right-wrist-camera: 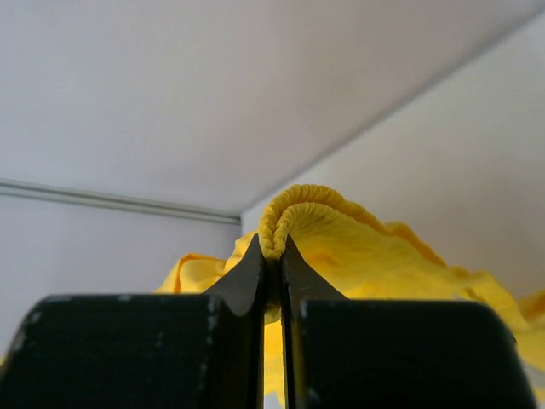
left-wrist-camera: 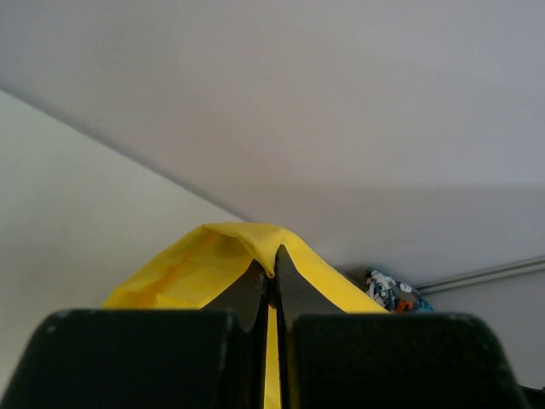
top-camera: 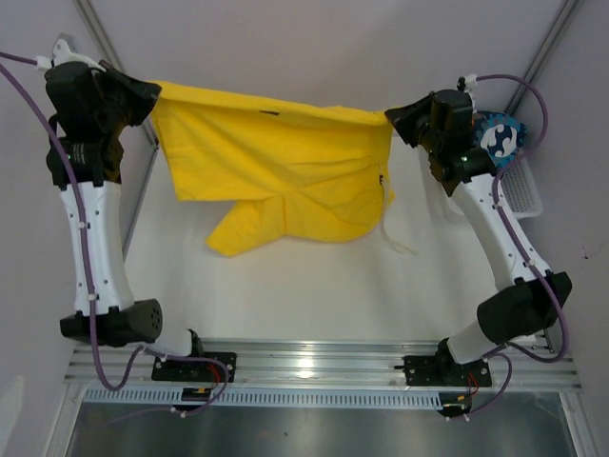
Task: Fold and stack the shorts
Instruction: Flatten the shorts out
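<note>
The yellow shorts (top-camera: 285, 162) hang stretched between both grippers above the back of the table, one leg drooping to the table at the lower left. My left gripper (top-camera: 152, 95) is shut on the shorts' left corner; the fabric (left-wrist-camera: 221, 256) drapes over the fingertips (left-wrist-camera: 271, 271). My right gripper (top-camera: 392, 119) is shut on the elastic waistband (right-wrist-camera: 289, 213), pinched between its fingertips (right-wrist-camera: 272, 256). A white drawstring (top-camera: 392, 214) dangles at the right. The printed teal shorts (top-camera: 500, 138) lie in the basket at the far right, also seen in the left wrist view (left-wrist-camera: 392, 291).
A white mesh basket (top-camera: 523, 190) stands at the right edge behind the right arm. A metal rail (top-camera: 314, 362) runs along the table's near edge between the arm bases. Enclosure walls close in at the left, right and back.
</note>
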`<state>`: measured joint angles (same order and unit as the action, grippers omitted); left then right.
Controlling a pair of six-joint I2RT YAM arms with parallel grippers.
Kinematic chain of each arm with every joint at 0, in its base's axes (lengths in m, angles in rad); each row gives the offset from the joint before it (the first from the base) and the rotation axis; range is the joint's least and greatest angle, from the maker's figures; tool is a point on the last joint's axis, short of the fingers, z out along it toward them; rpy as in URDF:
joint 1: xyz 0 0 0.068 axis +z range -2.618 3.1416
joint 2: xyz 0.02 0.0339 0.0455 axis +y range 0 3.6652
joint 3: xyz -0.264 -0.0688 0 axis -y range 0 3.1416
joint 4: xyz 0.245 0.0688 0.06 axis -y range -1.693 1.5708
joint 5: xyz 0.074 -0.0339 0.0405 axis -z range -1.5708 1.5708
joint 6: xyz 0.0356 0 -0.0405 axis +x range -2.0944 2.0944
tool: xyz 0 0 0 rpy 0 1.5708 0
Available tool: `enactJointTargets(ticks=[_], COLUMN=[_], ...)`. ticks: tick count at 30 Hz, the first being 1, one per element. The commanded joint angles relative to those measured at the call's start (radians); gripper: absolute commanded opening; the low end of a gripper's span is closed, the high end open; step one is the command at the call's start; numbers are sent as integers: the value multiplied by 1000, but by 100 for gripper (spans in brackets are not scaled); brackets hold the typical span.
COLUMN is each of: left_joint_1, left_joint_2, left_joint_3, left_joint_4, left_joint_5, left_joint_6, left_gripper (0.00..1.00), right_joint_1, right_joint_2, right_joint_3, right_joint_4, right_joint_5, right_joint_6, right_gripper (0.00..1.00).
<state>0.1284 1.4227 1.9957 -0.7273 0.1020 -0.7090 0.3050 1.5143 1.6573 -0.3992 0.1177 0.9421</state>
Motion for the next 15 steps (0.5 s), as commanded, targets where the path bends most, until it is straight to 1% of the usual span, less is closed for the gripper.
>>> enactJointTargets(ticks=[1,2,3,4,5,6,7,8,9,10,11,12,13,14,15], left_joint_1=[72,86,106,117,126,134,140,140,148,152,160,175,181,186,185], left_joint_2=[132,172,258,296,333,364,405,419,430,452,459,467,473,490,498], left_joint_3=[132,205,236,259,314,327,342,407,432,452,489,489,488,483,479], left_joint_4=[163,181,236,273,310,351,420,437,453,500,529,563,600,656,676], left_joint_5=[116,170,206,250,328,359,376,377,355,347,344,352,363,375,399], left_joint_6=[-78,-119,-144,-173,-243,-271,-286,-293,-293,-296,-323,-348,-374,-414,-425], left_gripper=[0,0,0,0,0,0,0,0,0,0,0,0,0,0,0], right_joint_1=[-108,-124,-153,-167,-176,-188,-193,-196,-201,-208,-217,-228,-251,-262,-270], right_joint_2=[101,140,234,283,326,364,427,457,493,589,645,699,748,814,831], right_joint_3=[71,132,174,214,287,318,356,411,582,689,790,943,982,999,977], right_joint_4=[370,425,529,587,653,800,850,849,765,726,708,752,801,859,964], right_joint_5=[-220,-304,-355,-410,-500,-533,-553,-561,-564,-569,-578,-601,-610,-616,-637], right_joint_6=[59,87,118,191,230,263,286,278,261,247,265,308,360,465,506], right_gripper=[0,0,0,0,0,0,0,0,0,0,0,0,0,0,0])
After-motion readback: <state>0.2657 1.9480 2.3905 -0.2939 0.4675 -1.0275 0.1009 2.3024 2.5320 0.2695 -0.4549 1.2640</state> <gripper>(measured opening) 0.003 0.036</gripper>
